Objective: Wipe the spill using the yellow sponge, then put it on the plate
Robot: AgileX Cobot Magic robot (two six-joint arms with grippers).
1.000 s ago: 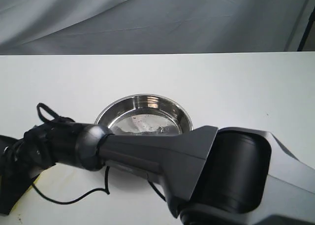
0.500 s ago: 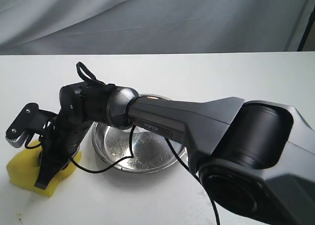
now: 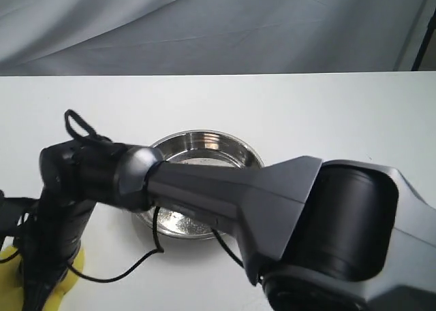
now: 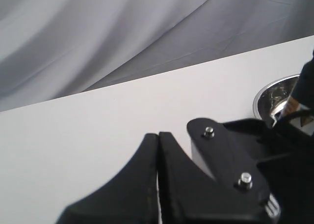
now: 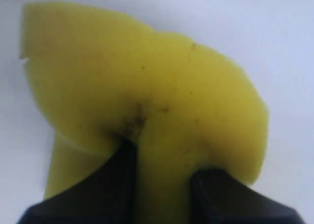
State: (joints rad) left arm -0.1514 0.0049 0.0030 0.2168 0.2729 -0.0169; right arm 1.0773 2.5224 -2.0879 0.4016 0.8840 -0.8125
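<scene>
And here we are with the right gripper point(image 5: 159, 180), clamped hard on the yellow sponge point(image 5: 147, 77). We've got both dark fingers point(image 5: 115, 185) dug into the foam, and the block bulges out around them. Right at the pinch, just past the fingertips, we can see a small brownish stain point(image 5: 135, 118) on the yellow. The sponge fans out beyond the gripper over the white table point(image 3: 306, 113). Whether the foam is actually pressed down on that surface, we can't tell from here.

From the exterior camera, we see the right arm point(image 3: 225, 195) stretched across to the near left corner. Only slivers of yellow peek out on either side of the gripper. A black cable point(image 3: 116, 275) loops off the wrist onto the table beside it.

The plate point(image 3: 225, 142) sits back from the right gripper, toward the middle of the table. It lies close to the wrist, and the forearm crosses its middle.

Over to the left gripper point(image 4: 158, 160): we see its two fingers pressed flat together with nothing between them. It hangs above bare table. A bit of the plate's shiny rim shows beyond it, well apart from the fingertips.
</scene>
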